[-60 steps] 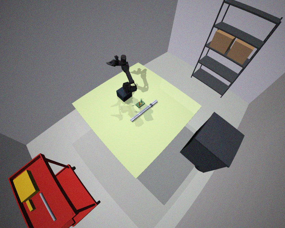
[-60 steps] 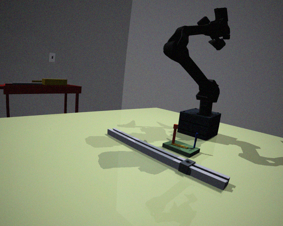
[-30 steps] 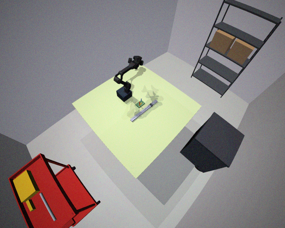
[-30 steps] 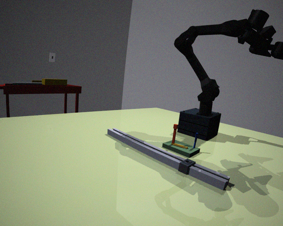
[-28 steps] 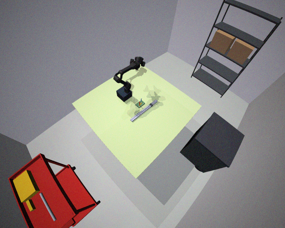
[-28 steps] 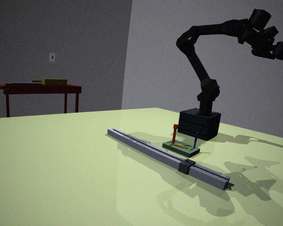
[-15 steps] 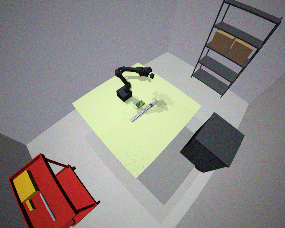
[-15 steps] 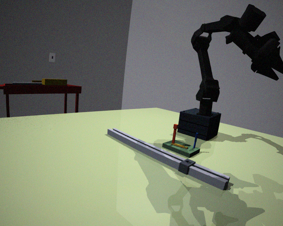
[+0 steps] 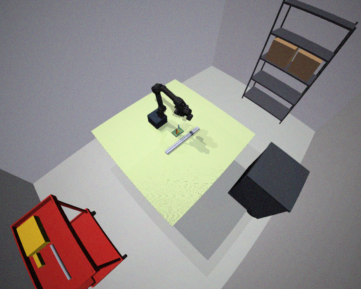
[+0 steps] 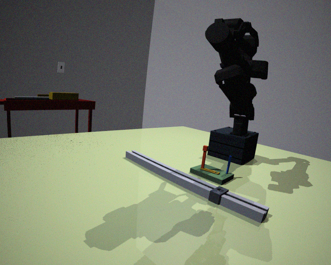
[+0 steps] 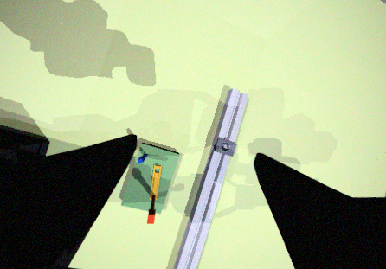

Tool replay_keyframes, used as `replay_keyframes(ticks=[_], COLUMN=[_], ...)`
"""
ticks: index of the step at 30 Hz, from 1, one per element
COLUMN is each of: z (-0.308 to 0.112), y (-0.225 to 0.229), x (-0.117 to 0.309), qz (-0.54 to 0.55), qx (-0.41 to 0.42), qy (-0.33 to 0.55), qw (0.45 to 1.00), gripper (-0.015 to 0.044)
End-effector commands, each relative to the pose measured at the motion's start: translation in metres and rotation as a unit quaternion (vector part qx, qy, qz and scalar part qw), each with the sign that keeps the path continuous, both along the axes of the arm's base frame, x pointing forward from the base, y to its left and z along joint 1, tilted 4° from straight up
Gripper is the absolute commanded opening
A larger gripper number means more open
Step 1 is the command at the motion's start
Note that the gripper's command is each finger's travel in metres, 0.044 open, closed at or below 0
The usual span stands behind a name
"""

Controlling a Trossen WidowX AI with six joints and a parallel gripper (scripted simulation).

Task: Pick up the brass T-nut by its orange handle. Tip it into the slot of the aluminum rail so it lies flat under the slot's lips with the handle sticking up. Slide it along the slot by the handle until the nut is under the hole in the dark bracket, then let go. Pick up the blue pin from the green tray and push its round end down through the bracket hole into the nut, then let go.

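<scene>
Going left to right, only the exterior view gives me the pale rectangular wall plate (image 10: 61, 67), beyond the red cart (image 9: 90, 236) (image 10: 48, 105); only the top view shows the black-framed shelf unit (image 9: 308, 85) and the big dark box (image 9: 278, 174) at the right. The wrist view shows my black tapered gripper (image 9: 182, 112) (image 10: 242, 74) (image 11: 197, 150) spread wide, with nothing between its fingers, raised above the pale yellow-green tabletop (image 9: 143, 155) (image 10: 60, 176) (image 11: 303, 43). In that view, the flat green rectangular tray (image 9: 173, 133) (image 10: 208, 176) (image 11: 134, 203) holds the slim blue pin (image 9: 178, 126) (image 10: 229, 164) (image 11: 142, 157), upright, and the golden brass T-nut (image 10: 211, 171) (image 11: 156, 179), lying flat with its square-topped orange handle (image 10: 203, 158) (image 11: 151, 217) standing up. Right of it, apart, lies the silvery slotted aluminum rail (image 9: 177, 143) (image 10: 171, 174) (image 11: 194, 233). The dark blocky bracket (image 9: 191, 133) (image 10: 216, 195) (image 11: 230, 148) straddles it, covering a short stretch of slot, its round hole facing up.
</scene>
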State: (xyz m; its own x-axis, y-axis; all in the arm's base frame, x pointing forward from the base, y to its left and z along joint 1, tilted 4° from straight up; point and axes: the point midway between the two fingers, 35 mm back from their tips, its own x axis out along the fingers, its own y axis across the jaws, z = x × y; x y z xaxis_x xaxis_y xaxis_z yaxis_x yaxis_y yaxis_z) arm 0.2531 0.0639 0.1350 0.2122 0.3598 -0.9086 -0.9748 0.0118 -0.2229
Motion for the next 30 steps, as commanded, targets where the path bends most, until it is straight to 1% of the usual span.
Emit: replay_keyframes(ticks=[1,5,7,11,17,19,30], z=[-0.011,-0.025,-0.027,-0.032,-0.077,-0.086,-0.099], y=[-0.047,-0.095,-0.103,-0.103,-0.100,-0.099,-0.099], x=[-0.001,-0.016,-0.019,-0.019,-0.014,-0.014,-0.011], qz=[-0.006,-0.006,-0.006,-0.005,-0.005,-0.006,-0.006], qx=[-0.038,-0.064,-0.067,-0.068,-0.067,-0.067,-0.067], qy=[0.022,0.060,0.067,0.068,0.067,0.067,0.067], qw=[0.999,0.996,0.996,0.995,0.995,0.996,0.996], gripper=[0.0440,0.0440,0.0440,0.0440,0.0440,0.0440,0.0440])
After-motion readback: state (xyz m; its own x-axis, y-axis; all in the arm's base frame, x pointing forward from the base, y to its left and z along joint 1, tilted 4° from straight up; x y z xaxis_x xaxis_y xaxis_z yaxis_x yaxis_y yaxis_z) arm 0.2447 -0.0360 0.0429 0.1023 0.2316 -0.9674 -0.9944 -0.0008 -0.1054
